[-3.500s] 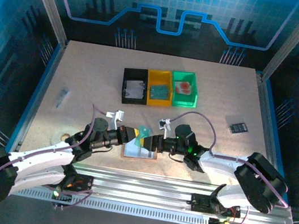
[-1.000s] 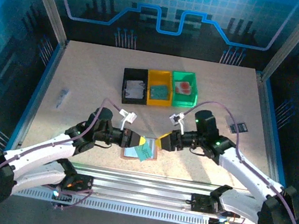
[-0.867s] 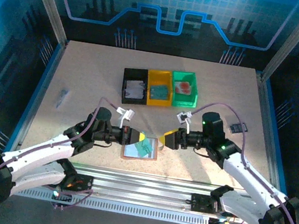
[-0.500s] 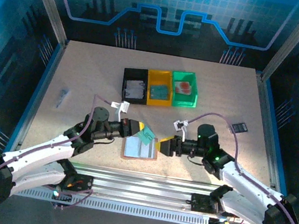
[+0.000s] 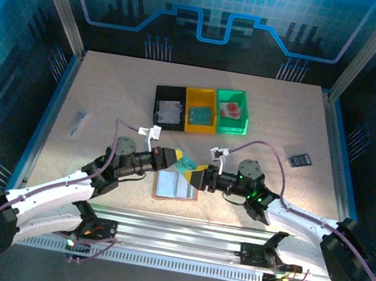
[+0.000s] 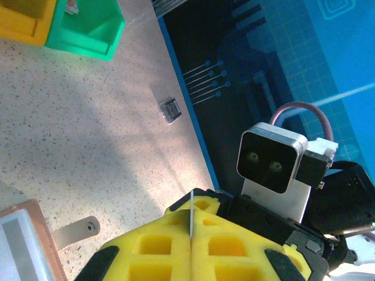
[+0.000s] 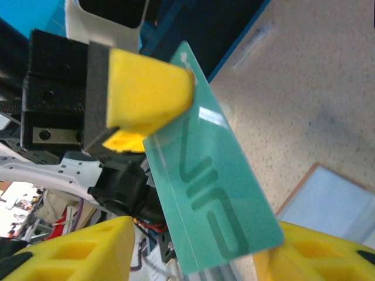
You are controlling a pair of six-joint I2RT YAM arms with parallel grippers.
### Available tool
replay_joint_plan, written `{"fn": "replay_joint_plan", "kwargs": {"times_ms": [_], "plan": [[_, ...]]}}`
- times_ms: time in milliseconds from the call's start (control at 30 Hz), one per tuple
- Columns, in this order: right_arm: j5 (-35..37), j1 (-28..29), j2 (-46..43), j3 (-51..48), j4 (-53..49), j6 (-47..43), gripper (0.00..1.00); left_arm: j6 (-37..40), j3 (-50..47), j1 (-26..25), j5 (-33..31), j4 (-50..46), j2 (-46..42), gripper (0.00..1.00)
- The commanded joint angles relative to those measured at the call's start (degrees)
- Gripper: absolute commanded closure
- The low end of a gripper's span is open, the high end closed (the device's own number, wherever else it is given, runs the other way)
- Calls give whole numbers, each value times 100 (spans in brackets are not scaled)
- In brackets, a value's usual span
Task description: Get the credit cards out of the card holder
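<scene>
Top: left gripper (image 5: pixel 174 160) pinches a teal VIP card (image 5: pixel 185 165) in the air, just beyond the far edge of the open card holder (image 5: pixel 175 186). The holder lies flat, centre, near the table's near edge. Right gripper (image 5: pixel 195 175) is nosed up to the card.

Left wrist: yellow pads (image 6: pixel 234 246) pressed together on the card's thin edge.

Right wrist: own fingers (image 7: pixel 76 249) spread either side of the card, not clamped.

Reads as a mid-air handover. Next: right closes squarely on the free end as left releases.

A green card (image 7: pixel 205 193), pinched at one end
It slants from 11 to 6 o'clock — the left gripper (image 7: pixel 143 126) clamps its top at 10, the right gripper (image 7: pixel 193 257) stands spread at 7 and 5; card holder (image 7: pixel 334 199) at 4.
</scene>
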Motion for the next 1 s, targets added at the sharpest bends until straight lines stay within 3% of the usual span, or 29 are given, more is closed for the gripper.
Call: {"fn": "replay_joint_plan", "kwargs": {"times_ms": [0, 133, 267, 400, 467, 533, 767, 967], "plan": [[295, 113, 57, 17, 730, 11, 56, -81, -120, -54, -84, 243, 19, 100], [445, 118, 53, 2, 774, 5, 78, -34, -129, -62, -152, 111, -70, 100], [578, 48, -93, 3, 600, -9, 100, 107, -121, -54, -296, -228, -252, 71], [630, -314, -389, 418, -583, -259, 100, 480, 50, -23, -444, -1023, -524, 47], [502, -698, -353, 987, -1828, -571, 100, 752, 225, 32, -531, -1645, -668, 32], [339, -1088, -27, 1745, -3073, -1036, 100, 1015, 374, 101, -529, -2151, -741, 25], [251, -1740, 2363, 5169, -7142, -2745, 100, 1304, 385, 192, -544, -2897, -737, 20], [1141, -1751, 4072, 7404, -8848, -3410, 100, 1391, 287, 219, -590, -3085, -778, 18]]}}
